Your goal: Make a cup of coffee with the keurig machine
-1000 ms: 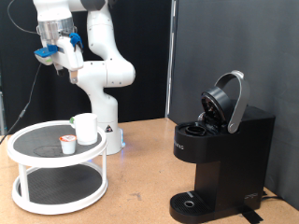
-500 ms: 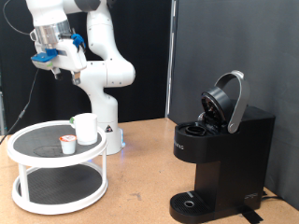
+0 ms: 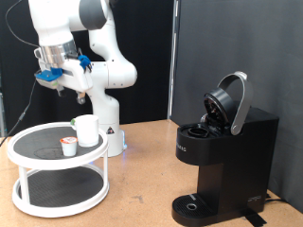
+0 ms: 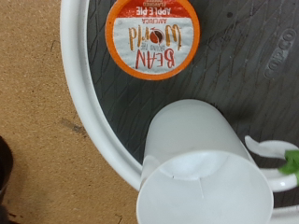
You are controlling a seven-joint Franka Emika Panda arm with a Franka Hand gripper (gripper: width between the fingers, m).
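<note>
Two items crowd the tray [image 3: 19, 151]: cup [image 3: 87, 130] and pod [image 3: 68, 146]. Gripper [image 3: 62, 87] hovers above, fingers spread wide; an off-centre descent risks toppling either.

You get even, fairly bright room light in the exterior view, with no hard glare. The white arm and the white tiered stand [image 3: 57, 161] read cleanly against the dark curtain behind them. The keurig machine [image 3: 222, 156] is matte black and swallows detail, with only a soft sheen along its raised lid. Shadows on the bench [image 3: 142, 189] are faint and diffuse, pooling close under the stand and the machine's base. The hand [image 3: 59, 83] looks slightly soft. In the wrist view, the cup [image 4: 207, 168] is near-overexposed, its rim clear and well defined, while the orange-topped pod [image 4: 152, 35] shows legible print.
</note>
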